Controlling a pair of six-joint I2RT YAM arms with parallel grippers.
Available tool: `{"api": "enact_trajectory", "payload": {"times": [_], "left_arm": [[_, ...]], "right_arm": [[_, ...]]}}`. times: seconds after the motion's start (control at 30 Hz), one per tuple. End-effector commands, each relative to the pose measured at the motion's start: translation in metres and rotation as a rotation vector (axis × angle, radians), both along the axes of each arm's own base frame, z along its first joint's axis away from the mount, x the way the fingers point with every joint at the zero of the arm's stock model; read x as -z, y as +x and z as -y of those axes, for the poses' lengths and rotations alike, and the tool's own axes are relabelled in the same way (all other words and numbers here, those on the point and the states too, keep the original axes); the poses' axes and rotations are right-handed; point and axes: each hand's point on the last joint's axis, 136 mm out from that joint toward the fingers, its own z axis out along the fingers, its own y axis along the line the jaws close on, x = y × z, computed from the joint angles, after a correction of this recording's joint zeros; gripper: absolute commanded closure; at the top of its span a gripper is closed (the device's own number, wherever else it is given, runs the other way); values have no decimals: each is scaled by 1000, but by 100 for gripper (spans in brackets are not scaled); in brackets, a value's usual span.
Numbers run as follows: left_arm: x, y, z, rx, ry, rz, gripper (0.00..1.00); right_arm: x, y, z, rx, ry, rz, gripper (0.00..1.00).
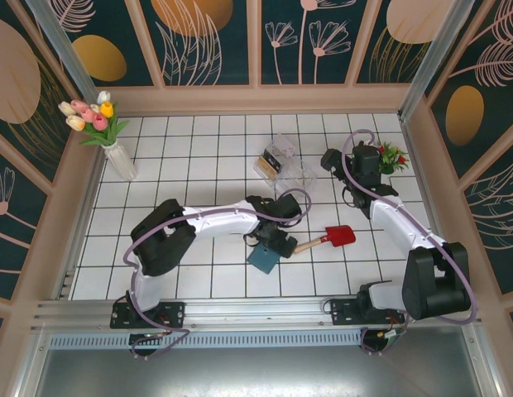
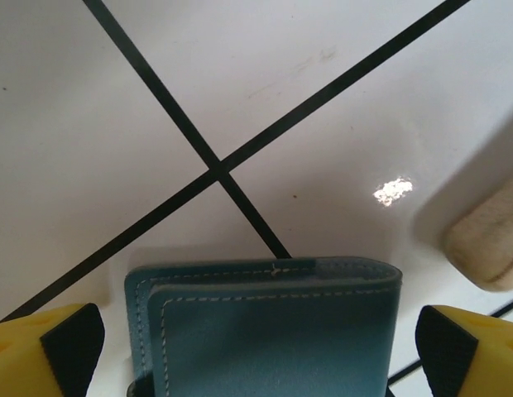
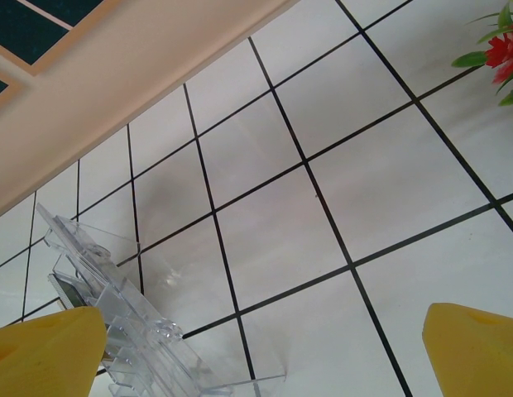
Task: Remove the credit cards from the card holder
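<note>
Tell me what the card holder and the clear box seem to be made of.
The card holder: probably leather or faux leather, matte slate-blue, with pale stitching along its edges. The clear box: likely hard plastic, glossy and transparent; tile lines show through it.

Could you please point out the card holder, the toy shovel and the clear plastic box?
card holder (image 2: 273, 339): left wrist view, top cover.
toy shovel (image 1: 340, 236): top external view, red blade.
clear plastic box (image 3: 149, 339): right wrist view, clear wall.
</note>
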Motion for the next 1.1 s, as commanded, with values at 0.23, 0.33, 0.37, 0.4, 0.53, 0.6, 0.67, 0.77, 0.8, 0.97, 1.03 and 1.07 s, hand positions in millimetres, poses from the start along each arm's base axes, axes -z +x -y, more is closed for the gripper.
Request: {"api": "enact_trajectory", "payload": {"times": [0.23,0.33,0.37,0.4,0.53,0.6,0.67,0.77,0.8,0.97,1.03,1.07], "left_arm": [[12,-1,-15,-40,144,57,9],[11,4,-19,-45,164,89,14],[12,6,-21,-44,172,99,16],[12,6,-23,-36,179,106,18],[13,10,-33,-11,210,138,23],[11,16,-43,-19,220,151,26],[8,25,-52,-42,208,160,27],[2,47,-74,-100,198,184,27],[0,55,-82,-122,199,196,27],[-11,83,-97,-66,180,243,29],[-15,81,-89,40,136,264,24],[-18,80,-83,87,96,279,21]], "right_arm": [[-15,0,-2,0,50,31,1],[-15,-1,-2,0,50,29,1],[-16,-1,-2,3,51,31,1],[-17,-1,-1,4,53,32,1],[-20,-1,-1,6,52,38,1],[-23,-1,-1,6,54,44,1],[-26,0,-2,2,56,49,1],[-30,2,-4,-2,66,57,1],[-32,3,-4,-1,67,60,1],[-37,6,-21,-85,95,66,1],[-38,6,-28,-119,100,65,1],[-37,6,-31,-133,103,60,1]]}}
